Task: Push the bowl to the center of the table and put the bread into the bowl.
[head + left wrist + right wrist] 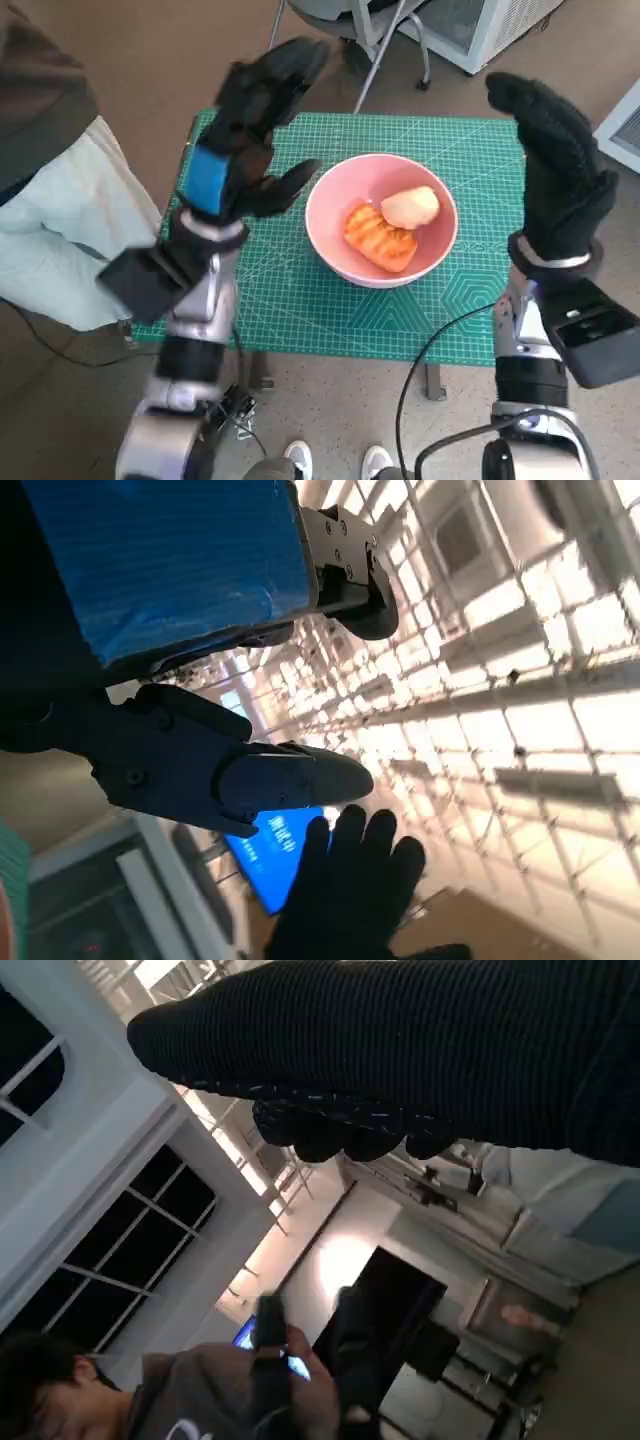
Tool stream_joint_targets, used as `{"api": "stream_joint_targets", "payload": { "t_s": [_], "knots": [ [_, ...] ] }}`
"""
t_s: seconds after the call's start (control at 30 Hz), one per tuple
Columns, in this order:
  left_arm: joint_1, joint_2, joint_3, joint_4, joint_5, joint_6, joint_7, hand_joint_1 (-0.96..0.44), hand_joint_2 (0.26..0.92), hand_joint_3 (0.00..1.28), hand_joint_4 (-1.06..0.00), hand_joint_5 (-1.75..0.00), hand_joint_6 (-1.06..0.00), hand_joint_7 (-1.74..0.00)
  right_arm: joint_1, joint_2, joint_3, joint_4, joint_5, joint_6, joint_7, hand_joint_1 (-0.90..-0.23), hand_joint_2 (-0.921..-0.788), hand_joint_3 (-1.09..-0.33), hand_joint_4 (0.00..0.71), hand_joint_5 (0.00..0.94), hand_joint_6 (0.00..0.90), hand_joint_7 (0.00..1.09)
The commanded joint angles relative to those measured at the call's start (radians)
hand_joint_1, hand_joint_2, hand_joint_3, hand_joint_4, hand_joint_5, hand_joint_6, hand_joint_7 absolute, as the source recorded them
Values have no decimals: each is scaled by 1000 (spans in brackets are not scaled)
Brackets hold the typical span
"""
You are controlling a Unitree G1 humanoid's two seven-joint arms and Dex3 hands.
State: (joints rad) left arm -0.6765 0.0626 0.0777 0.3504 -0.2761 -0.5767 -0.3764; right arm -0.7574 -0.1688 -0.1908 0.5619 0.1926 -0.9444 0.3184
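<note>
Looking steeply down from the head camera at a small table covered by a green cutting mat (300, 310) printed with a pale grid. Sitting on the mat, near its middle, a pink bowl (330, 235). Lying inside the bowl, two pieces of food touching each other: an orange-brown grilled piece of bread (378, 240) toward the near side, and a paler, rounded bread roll (411, 207) just behind it.

Hovering raised just to the left of the bowl, the left hand (250, 130), black with blue tape over its back, fingers spread apart and holding nothing; one finger pointing toward the bowl's rim without clearly touching it. Hovering raised to the right of the bowl, the right hand (555, 165) in its black knitted glove, fingers apart, gripping nothing, well clear of the rim.

Showing left of the mat, a pale cloth (70, 240) over someone's lap. Showing beyond the mat's far edge, the grey legs of a chair (385, 50). Peeking in below the mat's near edge, the toes of white shoes (335, 458).

Pointing upward, both wrist cameras: bright ceiling lights, plus a person (180, 1390) in the right wrist view.
</note>
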Motion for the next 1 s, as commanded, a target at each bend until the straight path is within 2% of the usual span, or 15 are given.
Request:
{"api": "stream_joint_targets", "payload": {
  "t_s": [0.03,0.3,0.7,1.0],
  "knots": [
    [34,-8,16,-56,-40,46,9,-503,921,307,-370,-6,-71,-770,2,-7,6,-6,-1,23,-11,-511,-921,-754,344,0,0,788],
    [58,-2,23,-79,-11,58,41,-513,921,279,-381,-12,-113,-696,-2,-8,15,-17,3,35,-8,-509,-921,-755,343,0,3,786],
    [80,0,31,-69,-42,51,22,-517,921,265,-363,-1,-165,-525,-10,-4,28,-7,-51,45,-56,-521,-921,-753,343,0,13,785],
    [80,-7,35,-55,-61,40,-5,-499,921,256,-365,-2,-204,-449,-5,-5,40,-4,-43,58,-53,-538,-921,-729,341,0,15,782]
  ]
}}
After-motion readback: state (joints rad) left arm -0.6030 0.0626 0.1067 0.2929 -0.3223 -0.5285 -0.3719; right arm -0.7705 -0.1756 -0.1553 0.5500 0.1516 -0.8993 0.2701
